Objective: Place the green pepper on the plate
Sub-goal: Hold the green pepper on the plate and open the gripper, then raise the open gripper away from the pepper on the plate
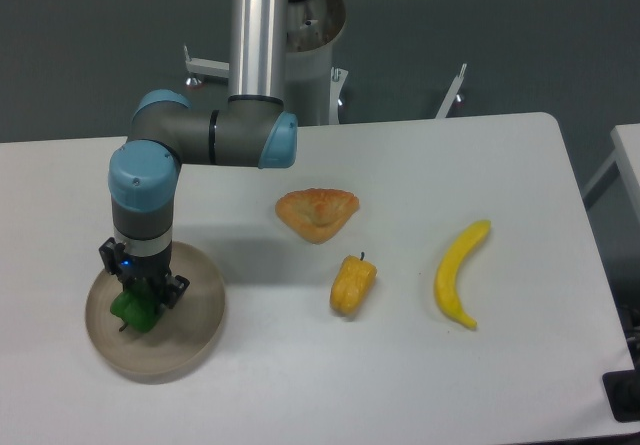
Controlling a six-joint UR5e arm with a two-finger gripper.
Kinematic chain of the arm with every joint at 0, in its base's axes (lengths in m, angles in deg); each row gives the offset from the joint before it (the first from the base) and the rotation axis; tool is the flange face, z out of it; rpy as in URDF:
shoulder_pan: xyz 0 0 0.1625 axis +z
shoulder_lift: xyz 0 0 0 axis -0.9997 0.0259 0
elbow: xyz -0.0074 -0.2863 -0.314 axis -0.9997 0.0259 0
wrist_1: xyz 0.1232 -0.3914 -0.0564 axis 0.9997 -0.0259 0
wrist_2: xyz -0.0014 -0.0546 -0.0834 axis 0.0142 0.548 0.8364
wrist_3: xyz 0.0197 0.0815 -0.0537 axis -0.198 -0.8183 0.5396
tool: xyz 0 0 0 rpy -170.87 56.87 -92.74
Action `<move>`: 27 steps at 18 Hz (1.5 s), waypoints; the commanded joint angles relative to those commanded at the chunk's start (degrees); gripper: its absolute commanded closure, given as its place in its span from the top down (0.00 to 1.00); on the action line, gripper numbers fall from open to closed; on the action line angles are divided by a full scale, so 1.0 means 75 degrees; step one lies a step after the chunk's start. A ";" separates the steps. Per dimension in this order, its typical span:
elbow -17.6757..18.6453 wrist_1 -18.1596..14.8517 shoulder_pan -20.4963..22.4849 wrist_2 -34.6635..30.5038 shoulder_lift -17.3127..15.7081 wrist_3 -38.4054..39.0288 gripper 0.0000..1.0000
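Gripping the small glossy green pepper (134, 309), our fingers (142, 292) hold it over the left part of the round beige plate (195, 330); whether it touches we cannot tell. On the white tabletop (400, 175), a yellow pepper (352, 285) lies well apart.

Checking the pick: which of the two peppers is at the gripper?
The green pepper, over the plate at the gripper. The yellow pepper lies alone mid-table, beside the banana.
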 joint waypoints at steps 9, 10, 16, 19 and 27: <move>0.0012 -0.0012 0.0012 0.0059 -0.0058 0.0012 1.00; 0.0000 -0.0023 0.0012 0.0070 -0.0093 0.0012 1.00; 0.0023 -0.0082 0.0175 0.0105 -0.0397 -0.0012 1.00; 0.0047 -0.0141 0.0561 0.0071 -0.0609 -0.0035 1.00; 0.0012 -0.0363 0.1979 -0.0059 -0.1007 -0.1170 1.00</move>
